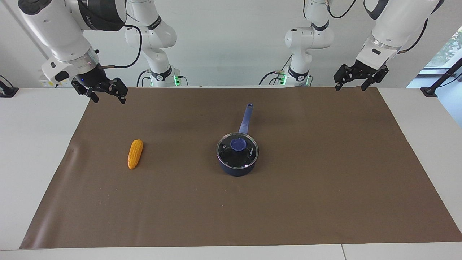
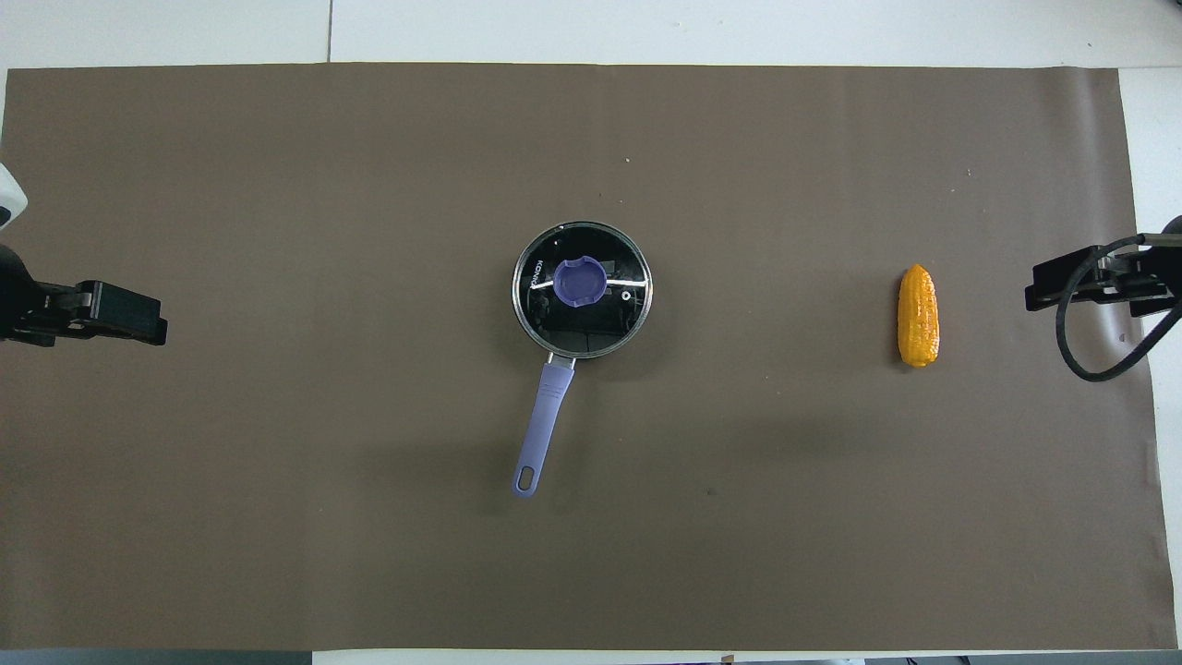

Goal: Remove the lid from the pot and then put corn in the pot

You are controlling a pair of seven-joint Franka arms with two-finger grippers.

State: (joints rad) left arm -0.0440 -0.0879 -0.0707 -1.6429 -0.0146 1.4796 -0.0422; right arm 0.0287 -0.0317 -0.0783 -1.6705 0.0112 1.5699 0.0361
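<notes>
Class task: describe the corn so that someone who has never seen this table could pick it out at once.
Start from the brown mat covering the table. Toward the right arm's end of it, apart from the lidded pot, lies the corn. It is the only yellow-orange thing there: a small bumpy cob, tapered at one end.

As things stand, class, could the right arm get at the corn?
Probably yes: the corn lies alone on the brown mat at that arm's end, and the open right pincer hangs above the mat's edge, nothing between.

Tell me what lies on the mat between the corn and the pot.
Nothing: between the corn and the pot is only bare brown mat, plain in the overhead view and the facing view alike.
</notes>
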